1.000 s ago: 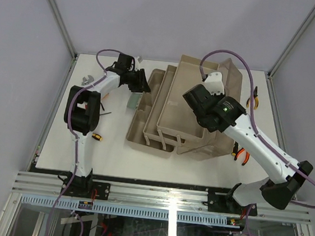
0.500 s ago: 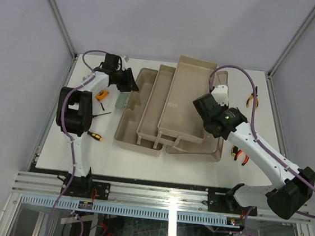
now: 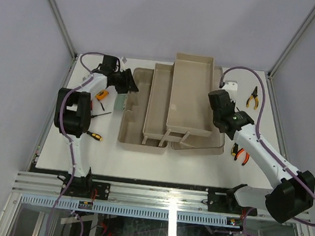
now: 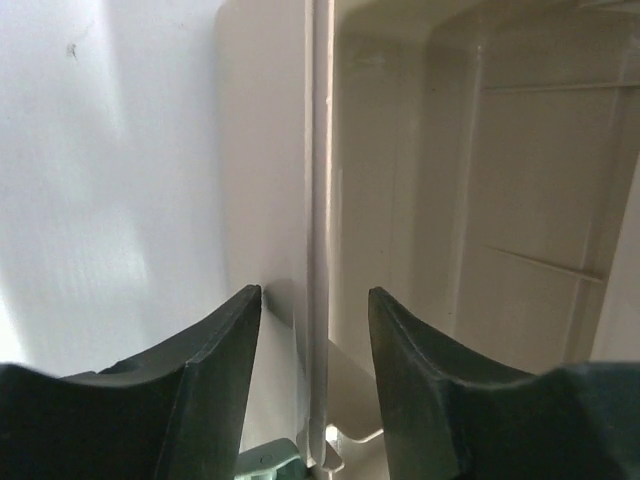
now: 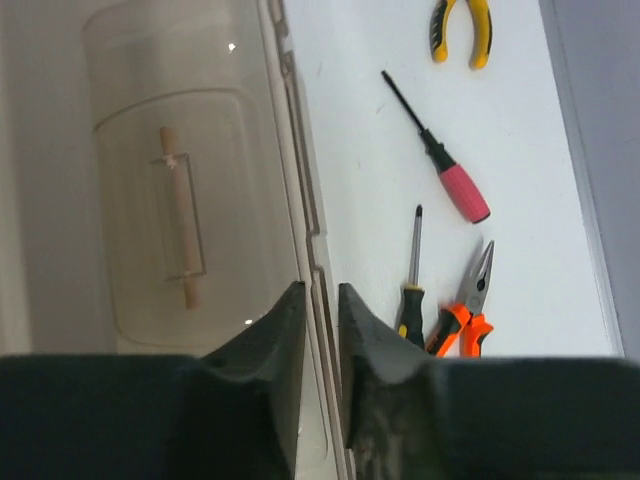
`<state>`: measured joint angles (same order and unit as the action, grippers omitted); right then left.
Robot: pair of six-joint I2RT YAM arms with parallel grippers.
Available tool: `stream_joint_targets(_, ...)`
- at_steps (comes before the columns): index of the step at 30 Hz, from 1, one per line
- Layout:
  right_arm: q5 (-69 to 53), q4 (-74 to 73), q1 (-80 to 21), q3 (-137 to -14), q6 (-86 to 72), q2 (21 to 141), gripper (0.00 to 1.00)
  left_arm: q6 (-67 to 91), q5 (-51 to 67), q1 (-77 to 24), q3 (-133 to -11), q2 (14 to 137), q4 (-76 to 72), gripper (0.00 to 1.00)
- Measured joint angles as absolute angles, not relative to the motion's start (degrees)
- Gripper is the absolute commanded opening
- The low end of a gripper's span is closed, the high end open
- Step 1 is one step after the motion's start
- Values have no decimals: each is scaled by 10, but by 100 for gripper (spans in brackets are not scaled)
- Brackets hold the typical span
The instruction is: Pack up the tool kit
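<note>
Top external view: a beige tool box [image 3: 132, 124] is shown open at the middle of a white table [image 3: 158, 163], its 2 stepped trays [image 3: 191, 93] raised over the base. The left gripper [image 4: 315, 292] is placed at the box's far-left wall. In the left wrist view its fingers [image 4: 215, 370] are held apart, 1 on each side of the thin upright wall, with a gap visible on both sides. The right gripper [image 5: 321, 288] is set at the box's right side. In the right wrist view its fingers are pressed almost together, at the edge of the clear lid [image 5: 170, 120], through which a bar handle [image 5: 176, 215] is seen. Right of the box, yellow-handled pliers [image 5: 458, 25], a pink-handled screwdriver [image 5: 463, 193], a black screwdriver [image 5: 408, 305] and orange-handled pliers [image 5: 465, 315] are laid loose on the table. Left of the box, a yellow-and-black screwdriver [image 3: 93, 135] and 1 small orange item [image 3: 102, 94] are laid.
</note>
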<state>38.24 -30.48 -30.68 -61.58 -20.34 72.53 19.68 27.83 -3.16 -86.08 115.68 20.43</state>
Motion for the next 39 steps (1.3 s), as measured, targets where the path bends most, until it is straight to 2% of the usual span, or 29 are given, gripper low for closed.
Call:
stream_joint_targets(7, 364, -255, -271, -619, -186, 778, 76, 208, 292, -34, -849, 1154, 202, 76)
stream_joint_targets(11, 364, -252, -269, -628, -183, 783, 88, 210, 291, -32, -847, 1154, 202, 85)
stream_joint_targets(15, 373, -251, -268, -632, -180, 775, 99, 211, 291, -32, -847, 1149, 202, 86)
stream_joint_targets(22, 396, -259, -258, -637, -175, 725, 99, 220, 296, -32, -847, 1136, 203, 92)
stream_joint_targets(23, 397, -262, -255, -638, -175, 714, 99, 222, 299, -32, -848, 1134, 203, 97)
stream_joint_targets(25, 400, -266, -246, -639, -174, 693, 99, 229, 306, -31, -851, 1128, 203, 100)
stream_joint_targets(39, 388, -291, -223, -648, -172, 657, 99, 279, 370, -32, -869, 1073, 188, 100)
